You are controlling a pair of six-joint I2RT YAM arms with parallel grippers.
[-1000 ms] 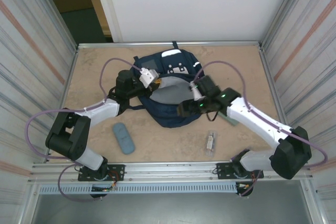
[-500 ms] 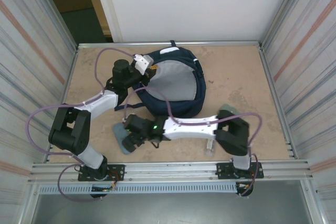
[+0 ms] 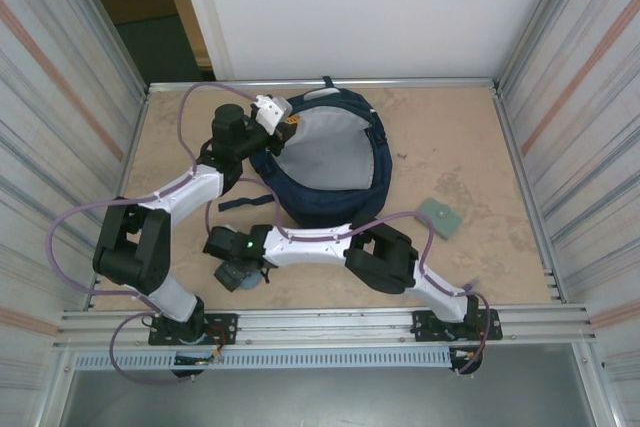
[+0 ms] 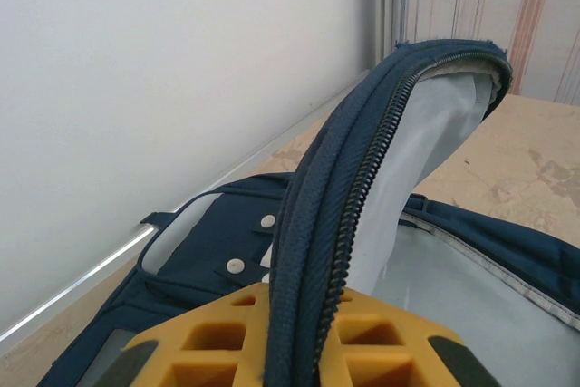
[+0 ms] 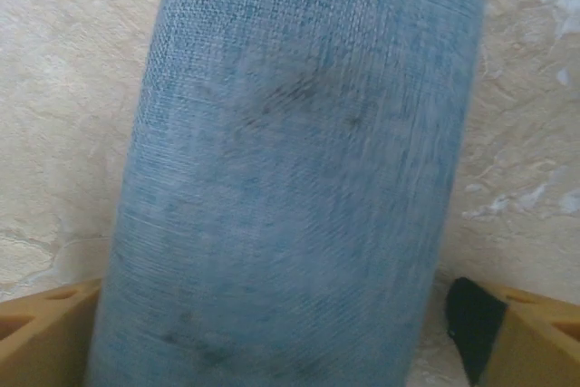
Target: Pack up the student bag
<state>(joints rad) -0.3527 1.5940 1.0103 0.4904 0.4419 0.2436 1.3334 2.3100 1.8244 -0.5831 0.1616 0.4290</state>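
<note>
Right hand point(image 3: 238, 267) has swung to near-left of student bag point(image 3: 335, 202), spread astride blue pouch point(image 5: 299, 160), not gripping; left hand point(image 4: 299, 342) clamps bag rim, keeping mouth open for loading.

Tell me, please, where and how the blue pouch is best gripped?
Take the pouch across its narrow width, about mid-length, coming straight down from above. It lies flat on the table, long and soft with rounded sides, and the right gripper hangs over it, open, with a finger on either side.
</note>
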